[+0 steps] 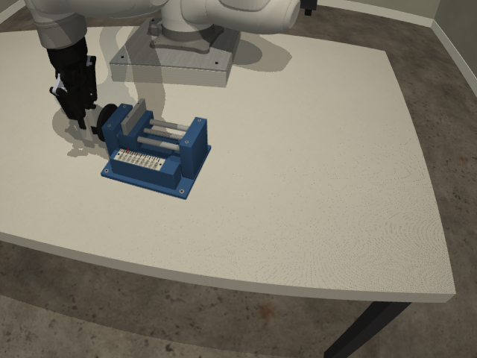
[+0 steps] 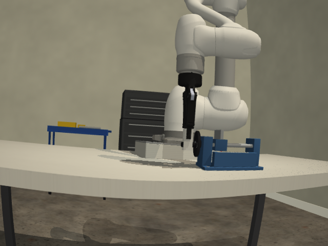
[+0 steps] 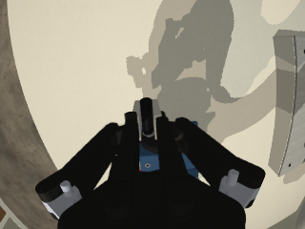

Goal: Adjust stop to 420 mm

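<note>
The blue stop fixture (image 1: 144, 175) (image 2: 234, 160) stands on the table. Its carriage with a grey stop plate (image 1: 133, 116) sits near the handwheel end of the rods. A red pointer (image 1: 127, 150) is near the left end of the white scale (image 1: 140, 159); the numbers are too small to read. The black handwheel (image 1: 103, 121) (image 2: 197, 144) is at the fixture's left end. My gripper (image 1: 88, 127) (image 2: 187, 141) (image 3: 146, 109) points down beside the wheel, shut on its crank handle (image 2: 182, 144) (image 3: 146, 112), which shows between the fingertips in the wrist view.
The robot's base plate (image 1: 173, 63) (image 3: 286, 95) is behind the fixture on the table (image 1: 288, 173) (image 2: 105, 175). The fixture's end block (image 1: 198, 146) rises at its right. A dark drawer cabinet (image 2: 145, 105) and a blue side table (image 2: 79, 129) stand in the background.
</note>
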You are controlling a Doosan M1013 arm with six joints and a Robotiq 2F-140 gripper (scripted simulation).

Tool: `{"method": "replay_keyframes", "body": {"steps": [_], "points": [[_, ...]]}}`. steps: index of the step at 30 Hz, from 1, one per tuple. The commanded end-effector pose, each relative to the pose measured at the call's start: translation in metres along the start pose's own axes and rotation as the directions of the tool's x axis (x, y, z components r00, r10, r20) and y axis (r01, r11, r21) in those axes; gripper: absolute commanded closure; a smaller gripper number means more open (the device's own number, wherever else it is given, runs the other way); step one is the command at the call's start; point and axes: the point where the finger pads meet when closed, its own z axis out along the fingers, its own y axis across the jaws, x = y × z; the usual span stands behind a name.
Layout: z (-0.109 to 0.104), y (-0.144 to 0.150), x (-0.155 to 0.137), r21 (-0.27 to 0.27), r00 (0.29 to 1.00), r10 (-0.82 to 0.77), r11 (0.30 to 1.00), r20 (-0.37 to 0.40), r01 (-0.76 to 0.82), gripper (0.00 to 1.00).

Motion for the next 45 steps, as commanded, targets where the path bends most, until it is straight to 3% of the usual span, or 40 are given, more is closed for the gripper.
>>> {"method": "replay_keyframes", "body": {"steps": [1,45], "points": [[-0.006,0.000,0.000,0.002,1.000,-0.006,1.000,-0.005,0.006,0.96],[-0.020,0.006,0.000,0.002,1.000,-0.006,1.000,-0.005,0.006,0.96]]}}
